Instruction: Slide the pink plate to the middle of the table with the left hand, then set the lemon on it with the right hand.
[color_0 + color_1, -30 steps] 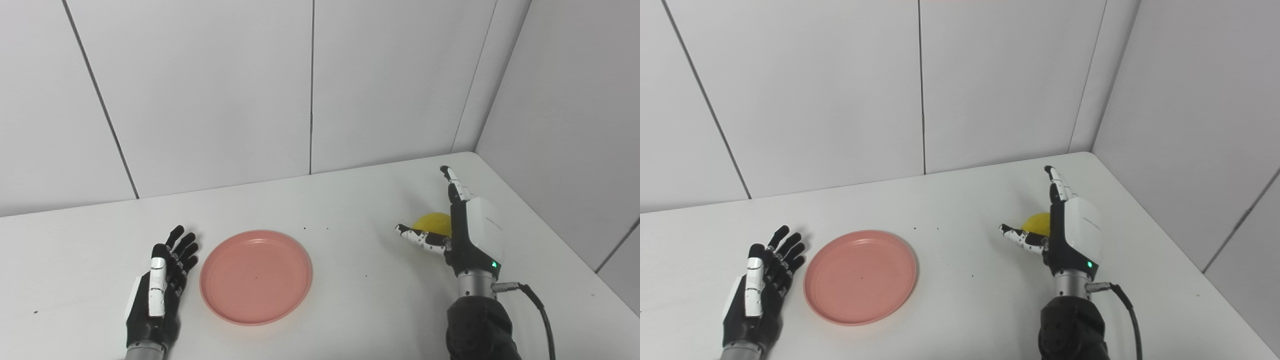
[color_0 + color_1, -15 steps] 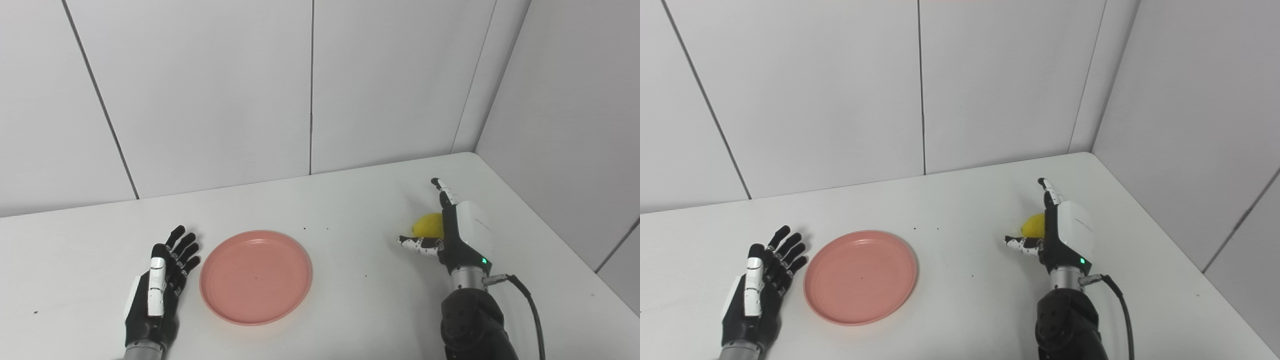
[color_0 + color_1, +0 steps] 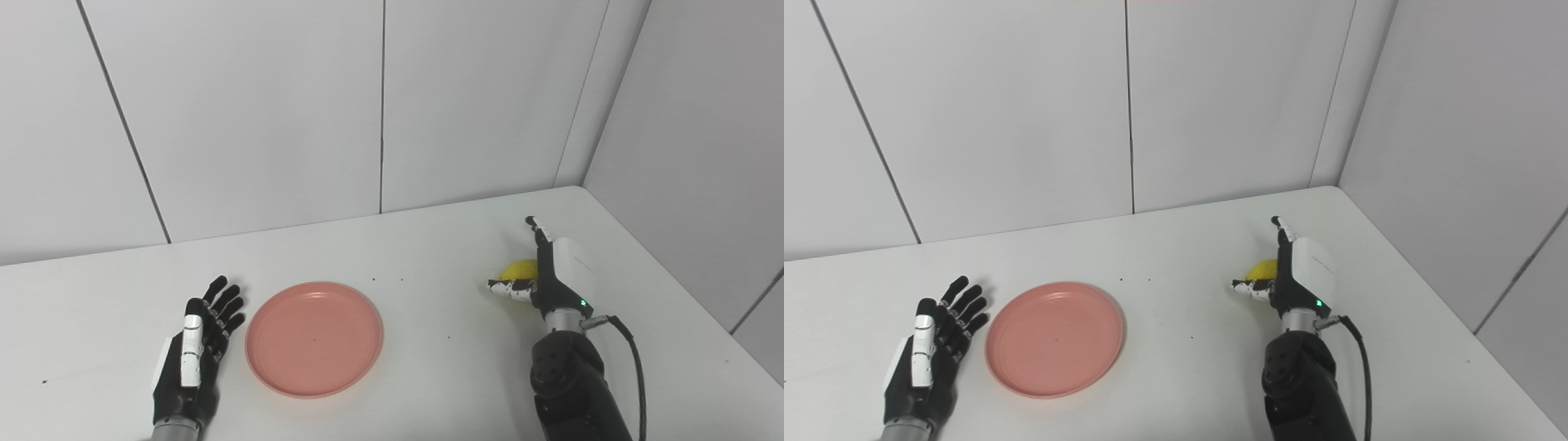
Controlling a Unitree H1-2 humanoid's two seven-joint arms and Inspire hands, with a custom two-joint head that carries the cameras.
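On the white worktop [image 3: 429, 343] the pink plate [image 3: 313, 339] lies flat a little left of the middle, at about seven o'clock from the worktop's centre, and it holds nothing: its shallow well shows only bare pink with a tiny dark speck near the middle. The left robot hand [image 3: 193, 352] rests on the worktop at nine o'clock from the plate, just beside its rim, palm turned toward the plate with the fingers [image 3: 223, 303] spread and stretched toward twelve o'clock; it is released and grips nothing, and whether the fingertips actually touch the rim cannot be told. The lemon [image 3: 520, 270] sits on the worktop well apart from the plate, out at about three o'clock from the centre, near the right-hand wall [image 3: 704, 153]. The right robot hand [image 3: 551, 275] stands on edge right against it, its white back facing the wall and its palm toward the lemon, so that only the fruit's upper left part shows. The thumb [image 3: 508, 288] reaches out low in front of the lemon toward nine o'clock, while one finger [image 3: 1281, 228] points up past it toward twelve o'clock; the hand is spread around the fruit rather than clenched, and whether it has any real hold cannot be told. A black cable [image 3: 634, 367] loops from the right wrist down along the forearm.
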